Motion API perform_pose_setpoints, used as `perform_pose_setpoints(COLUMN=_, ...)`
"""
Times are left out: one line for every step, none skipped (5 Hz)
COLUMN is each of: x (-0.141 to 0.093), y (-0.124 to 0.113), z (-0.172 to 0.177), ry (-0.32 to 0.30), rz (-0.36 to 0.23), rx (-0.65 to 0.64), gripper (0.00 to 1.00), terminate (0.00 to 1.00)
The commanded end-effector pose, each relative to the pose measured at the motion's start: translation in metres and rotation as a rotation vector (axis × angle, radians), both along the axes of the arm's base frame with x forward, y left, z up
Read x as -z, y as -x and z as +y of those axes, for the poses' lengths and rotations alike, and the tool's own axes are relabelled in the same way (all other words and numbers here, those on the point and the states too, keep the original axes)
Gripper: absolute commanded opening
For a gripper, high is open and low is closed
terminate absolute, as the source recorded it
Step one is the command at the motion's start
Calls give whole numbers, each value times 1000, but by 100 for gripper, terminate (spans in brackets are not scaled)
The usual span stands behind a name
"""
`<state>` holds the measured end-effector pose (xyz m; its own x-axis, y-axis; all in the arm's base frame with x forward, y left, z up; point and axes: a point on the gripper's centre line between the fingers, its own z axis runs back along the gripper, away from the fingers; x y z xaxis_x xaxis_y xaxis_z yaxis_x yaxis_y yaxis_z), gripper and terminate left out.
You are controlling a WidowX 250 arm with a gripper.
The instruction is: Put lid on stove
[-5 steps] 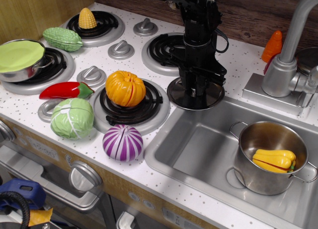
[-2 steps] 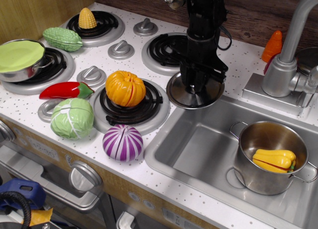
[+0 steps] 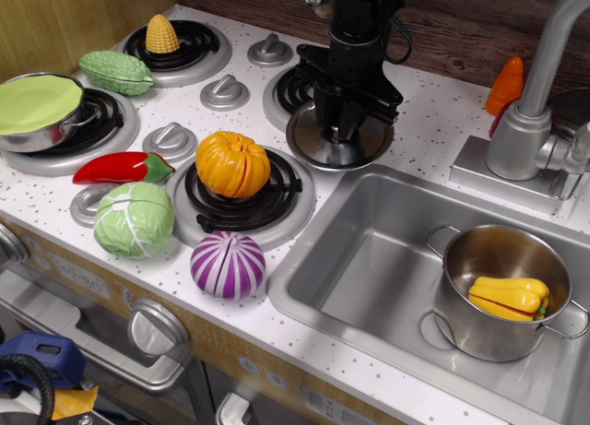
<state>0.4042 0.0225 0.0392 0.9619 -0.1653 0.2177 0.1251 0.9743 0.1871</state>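
My black gripper (image 3: 343, 121) is shut on the knob of the shiny silver lid (image 3: 337, 148) and holds it lifted, slightly tilted, over the front edge of the back-right burner (image 3: 297, 91) of the white speckled stove (image 3: 175, 171). The lid overlaps the burner's ring and the counter strip beside the sink. The knob itself is hidden by the fingers. The front-right burner (image 3: 241, 196) carries an orange pumpkin (image 3: 232, 163).
Corn (image 3: 162, 34), a green gourd (image 3: 116, 71), a pot with a pale green disc (image 3: 39, 107), a red pepper (image 3: 120, 168), a cabbage (image 3: 135, 219) and a purple onion (image 3: 228, 264) lie around the burners. The sink (image 3: 369, 277) holds a steel pot (image 3: 502, 291). A faucet (image 3: 535, 112) stands right.
My gripper has lifted the lid from the counter by the sink's back-left corner and carried it left and back, over the back-right burner's edge.
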Motion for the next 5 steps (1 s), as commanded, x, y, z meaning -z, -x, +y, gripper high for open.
perform_pose_setpoints(x=-34, y=-31, z=27, ry=-32, rz=-179, rx=34, gripper=0, terminate=0)
perform_pose_setpoints(x=-29, y=-48, z=41, ry=-42, rz=-235, rx=65, gripper=0, terminate=0)
perform_pose_setpoints(x=-26, y=-60, z=50, ry=-29, rz=-257, rx=97, gripper=0, terminate=0)
perform_pose_setpoints(x=-17, y=-68, z=56, ry=-45, rz=-295, rx=129, gripper=0, terminate=0)
perform_pose_setpoints(x=-13, y=-73, z=63, ry=-10, rz=-299, rx=194, gripper=100, terminate=0)
